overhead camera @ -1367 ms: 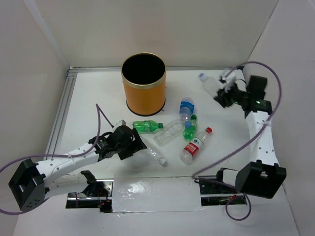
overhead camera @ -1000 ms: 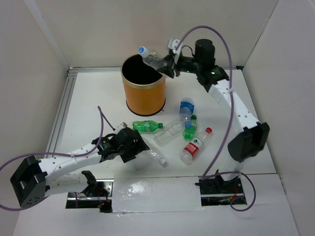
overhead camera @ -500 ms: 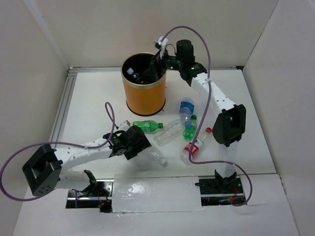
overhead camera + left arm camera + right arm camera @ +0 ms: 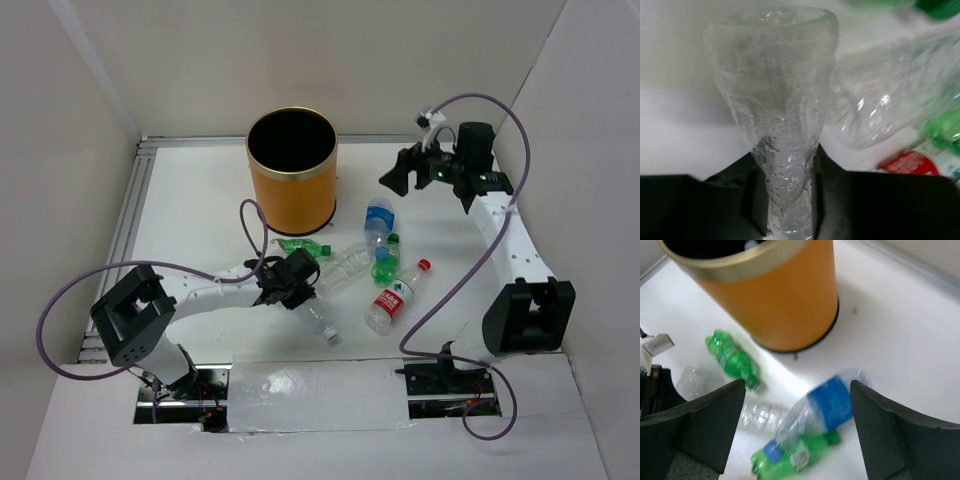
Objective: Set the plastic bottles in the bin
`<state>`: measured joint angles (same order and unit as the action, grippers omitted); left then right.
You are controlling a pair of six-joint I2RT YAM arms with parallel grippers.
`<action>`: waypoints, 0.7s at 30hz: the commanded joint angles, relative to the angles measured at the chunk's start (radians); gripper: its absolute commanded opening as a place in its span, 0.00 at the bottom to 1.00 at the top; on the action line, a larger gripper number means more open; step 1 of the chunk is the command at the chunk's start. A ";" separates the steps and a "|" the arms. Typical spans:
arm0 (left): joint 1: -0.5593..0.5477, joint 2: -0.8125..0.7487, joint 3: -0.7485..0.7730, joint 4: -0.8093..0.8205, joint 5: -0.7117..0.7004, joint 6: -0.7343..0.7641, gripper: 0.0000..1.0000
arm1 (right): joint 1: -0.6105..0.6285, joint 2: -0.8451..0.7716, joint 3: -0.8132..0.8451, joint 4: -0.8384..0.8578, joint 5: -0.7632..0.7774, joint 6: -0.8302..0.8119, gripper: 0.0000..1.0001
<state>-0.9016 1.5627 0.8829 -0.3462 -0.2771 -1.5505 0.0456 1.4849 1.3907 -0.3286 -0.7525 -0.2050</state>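
Note:
The orange bin [image 4: 291, 175] stands at the back middle of the table. My left gripper [image 4: 299, 287] is shut on a plain clear bottle [image 4: 320, 322] lying on the table; in the left wrist view that clear bottle [image 4: 775, 100] is pinched between the black fingers [image 4: 827, 200]. Just beyond lie a green bottle [image 4: 300, 249], a second clear bottle [image 4: 345, 265], a blue-labelled bottle [image 4: 378, 218], another green bottle [image 4: 385, 260] and a red-labelled bottle [image 4: 395, 295]. My right gripper [image 4: 395, 178] hangs open and empty in the air right of the bin, above the blue-labelled bottle [image 4: 827, 407].
White walls close the table on the left, back and right. A metal rail [image 4: 125, 230] runs along the left edge. The right wrist view shows the bin [image 4: 775, 295] ahead, with a green bottle [image 4: 732, 357] below it.
My right gripper carried a bottle over the bin, let it go inside, and swung back right, open. My left gripper slid right and shut on the clear bottle.

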 commanded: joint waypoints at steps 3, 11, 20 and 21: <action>-0.135 -0.143 -0.059 -0.189 -0.003 0.023 0.00 | -0.110 -0.077 -0.157 -0.145 -0.018 0.049 0.79; -0.260 -0.423 0.181 -0.295 -0.296 0.300 0.00 | -0.084 0.059 -0.203 -0.244 0.068 0.145 0.98; 0.105 -0.169 0.638 0.087 -0.471 0.733 0.00 | -0.084 0.199 -0.174 -0.222 0.035 0.219 1.00; 0.171 -0.132 0.739 0.087 -0.459 0.747 0.00 | -0.084 0.210 -0.174 -0.222 0.035 0.219 1.00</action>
<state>-0.8185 1.3319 1.4933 -0.3862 -0.6773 -0.9554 -0.0418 1.6878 1.1893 -0.5404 -0.7052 -0.0135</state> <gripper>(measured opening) 0.533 0.999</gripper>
